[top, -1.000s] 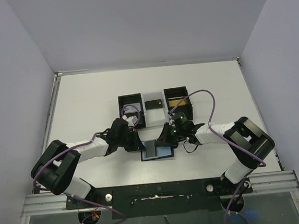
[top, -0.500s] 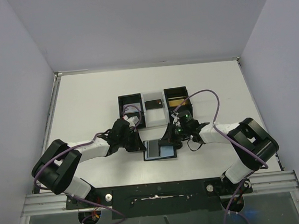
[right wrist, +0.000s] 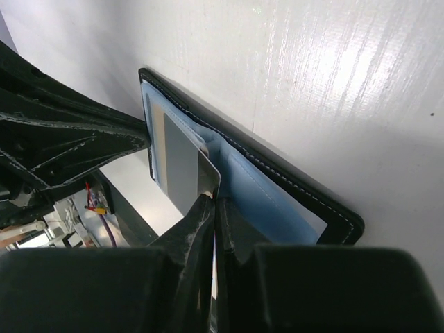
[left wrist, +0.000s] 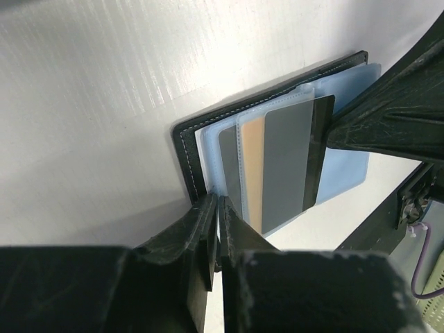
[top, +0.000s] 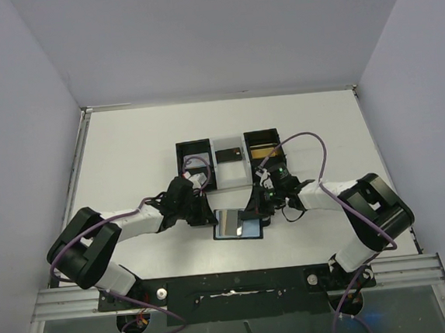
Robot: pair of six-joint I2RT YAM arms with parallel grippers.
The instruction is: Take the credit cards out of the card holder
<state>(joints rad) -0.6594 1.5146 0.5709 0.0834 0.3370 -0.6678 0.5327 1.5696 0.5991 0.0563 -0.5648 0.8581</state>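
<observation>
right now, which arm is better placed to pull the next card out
Right. The right gripper is shut on the grey card, which sticks partly out of the holder; the left gripper clamps the holder's edge.

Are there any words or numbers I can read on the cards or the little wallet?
No, there is nothing here that can be read.
Grey rectangular plastic card: plain face, no words or numbers show.
Gold-tan card: only a blank strip shows.
Black stitched bifold card holder: no brand mark shows.
Black open-top boxes: too small in the top view to tell whether they carry any label.
</observation>
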